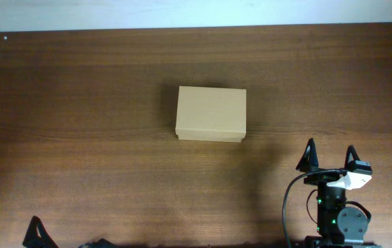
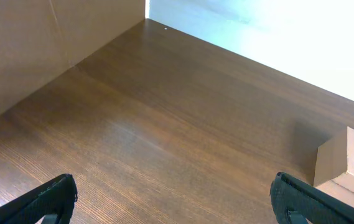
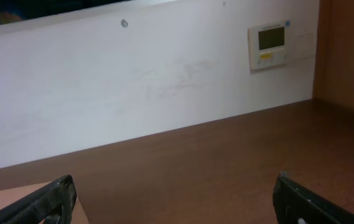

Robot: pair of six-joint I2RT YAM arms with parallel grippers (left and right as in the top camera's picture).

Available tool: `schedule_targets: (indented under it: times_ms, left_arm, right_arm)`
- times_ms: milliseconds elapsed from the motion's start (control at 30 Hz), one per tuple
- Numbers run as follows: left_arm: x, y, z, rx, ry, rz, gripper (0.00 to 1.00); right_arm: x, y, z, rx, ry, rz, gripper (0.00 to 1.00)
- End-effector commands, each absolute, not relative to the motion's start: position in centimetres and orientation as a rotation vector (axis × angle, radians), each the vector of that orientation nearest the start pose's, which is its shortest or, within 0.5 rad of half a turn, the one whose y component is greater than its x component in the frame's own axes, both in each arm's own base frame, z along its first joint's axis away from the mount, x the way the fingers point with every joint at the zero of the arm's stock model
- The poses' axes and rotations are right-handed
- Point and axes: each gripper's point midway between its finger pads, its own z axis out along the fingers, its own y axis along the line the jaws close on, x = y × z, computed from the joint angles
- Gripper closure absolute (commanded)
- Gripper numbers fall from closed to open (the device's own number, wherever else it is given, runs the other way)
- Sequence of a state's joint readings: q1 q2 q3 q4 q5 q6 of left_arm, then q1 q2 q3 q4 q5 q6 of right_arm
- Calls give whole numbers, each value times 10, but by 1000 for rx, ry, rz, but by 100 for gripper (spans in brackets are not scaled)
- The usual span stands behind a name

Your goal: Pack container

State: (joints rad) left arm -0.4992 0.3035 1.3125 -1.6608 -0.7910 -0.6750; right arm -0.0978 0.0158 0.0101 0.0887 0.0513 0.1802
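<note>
The container (image 1: 211, 114) is a small tan cardboard box with its lid closed, standing at the middle of the wooden table. Its corner also shows at the right edge of the left wrist view (image 2: 346, 163) and at the bottom left of the right wrist view (image 3: 9, 202). My right gripper (image 1: 331, 157) is open and empty near the front right of the table, to the right of and in front of the box. My left gripper (image 2: 173, 199) is open and empty; only its fingertips show at the bottom left of the overhead view.
A white wall with a small thermostat panel (image 3: 269, 45) runs behind the table's far edge. A brown panel (image 2: 33, 43) stands along the table's left side.
</note>
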Motion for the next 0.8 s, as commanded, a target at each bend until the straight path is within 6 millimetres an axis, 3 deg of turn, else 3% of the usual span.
schedule_targets:
  times_ms: [0, 133, 333, 767]
  left_arm:
    - [59, 109, 314, -596, 1915, 153, 0]
    - [59, 109, 314, -596, 1915, 153, 0]
    - [59, 109, 314, -596, 1915, 153, 0]
    - [59, 109, 314, -596, 1915, 153, 0]
  right_arm:
    - [244, -31, 198, 231, 1460, 30, 1]
    - [245, -31, 188, 236, 1501, 29, 1]
    - [244, -31, 155, 253, 1633, 24, 1]
    - [244, -31, 154, 253, 1635, 24, 1]
